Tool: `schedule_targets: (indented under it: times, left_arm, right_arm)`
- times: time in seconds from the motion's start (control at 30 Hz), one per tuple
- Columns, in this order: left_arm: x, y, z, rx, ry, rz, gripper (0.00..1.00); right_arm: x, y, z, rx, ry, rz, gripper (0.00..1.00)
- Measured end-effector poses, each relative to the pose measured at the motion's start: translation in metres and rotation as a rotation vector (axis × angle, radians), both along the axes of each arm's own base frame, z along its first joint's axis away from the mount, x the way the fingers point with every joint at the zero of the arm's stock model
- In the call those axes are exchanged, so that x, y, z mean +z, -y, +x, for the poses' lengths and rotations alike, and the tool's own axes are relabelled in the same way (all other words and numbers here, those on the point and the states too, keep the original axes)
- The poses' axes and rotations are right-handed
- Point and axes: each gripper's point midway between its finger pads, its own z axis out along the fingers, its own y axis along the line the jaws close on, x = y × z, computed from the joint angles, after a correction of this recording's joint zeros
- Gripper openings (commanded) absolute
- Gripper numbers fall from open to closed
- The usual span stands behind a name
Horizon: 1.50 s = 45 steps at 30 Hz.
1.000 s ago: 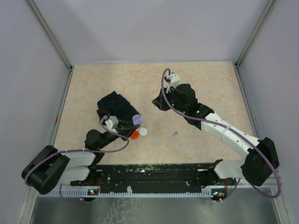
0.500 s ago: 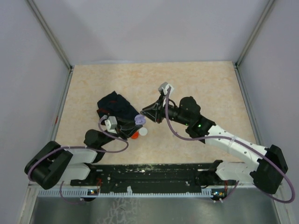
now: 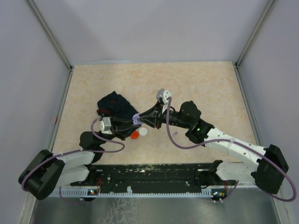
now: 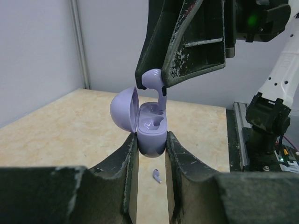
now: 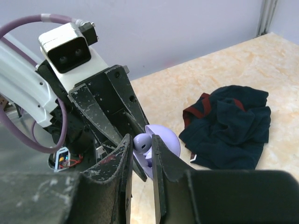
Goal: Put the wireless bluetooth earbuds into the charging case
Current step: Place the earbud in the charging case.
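Top, change: the right hand (image 3: 142, 120) has swung left from the far middle of the table (image 3: 205, 84) and now meets the left hand (image 3: 131, 123) at the case (image 3: 137, 117), which sits about where it was a second ago.
Top, around: a dark cloth (image 3: 114, 105) lies just behind the left hand. A red disc (image 3: 134, 135) and a white disc (image 3: 143, 132) lie side by side on the table just in front of the case.
Top, in the way: the two hands cover most of the case.
Left wrist, left hand: pressed on the case from both sides, holding it upright above the table with its lid (image 4: 125, 109) swung open to the left.
Left wrist, right hand: it pinches a lavender earbud (image 4: 153, 78) right over the case, stem pointing down into the open well.
Left wrist, around: a loose earbud (image 4: 157, 175) lies on the table below the case.
Right wrist, hand: both fingers are closed on the earbud head, with the case lid just behind.
Right wrist, around: the cloth lies to the right, well apart.
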Motion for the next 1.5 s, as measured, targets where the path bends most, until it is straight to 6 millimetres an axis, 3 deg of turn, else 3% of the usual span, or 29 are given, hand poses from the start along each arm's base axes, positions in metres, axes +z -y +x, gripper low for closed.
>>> schedule_targets:
  times: [0.43,1.13,1.5]
  left_arm:
    - [0.007,0.003,-0.011,-0.064,0.009,-0.005,0.00]
    - [0.013,0.002,-0.015,-0.077,0.004,-0.023,0.00]
    - [0.017,0.000,-0.016,-0.068,0.018,-0.033,0.00]
  right_arm:
    - [0.019,-0.005,-0.010,0.049,0.046,0.064,0.18]
    - [0.005,-0.010,-0.014,0.079,0.026,0.039,0.18]
    - [0.008,-0.011,-0.015,0.083,0.036,0.050,0.21]
